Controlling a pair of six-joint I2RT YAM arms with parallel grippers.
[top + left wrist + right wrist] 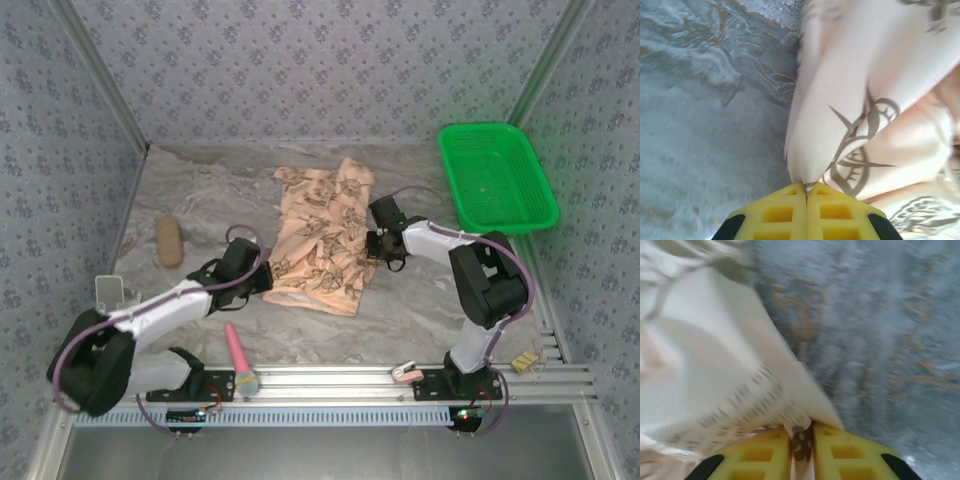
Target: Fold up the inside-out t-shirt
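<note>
Inside-out t-shirt (322, 240) is lying crumpled near the middle of the grey marbled worktop (200, 190). Its peach-tan cloth with dark nautical prints is facing up, and its length is running from the far side toward the arms. The left end effector (264, 279) is reaching in at the t-shirt's near left edge, and the right end effector (377, 246) is meeting its right edge about halfway along.

In the left wrist view, the yellow fingers (787, 200) are pressing together with no gap between them, pinching a narrow fold of the printed cloth at their tips. The fabric is rising away from them in soft ridges, with bare worktop showing to the left.

In the right wrist view, the yellow fingers (777, 445) are opening around a paler edge of the cloth, with a dark-marked strip of it sitting in the thin slot between them.

A green plastic basket (495, 175) is sitting at the far right corner, well apart from the t-shirt. A brown oblong thing (169, 241) is resting to the left, and a pink-handled tool (240, 360) is lying by the near rail between the arm bases.
</note>
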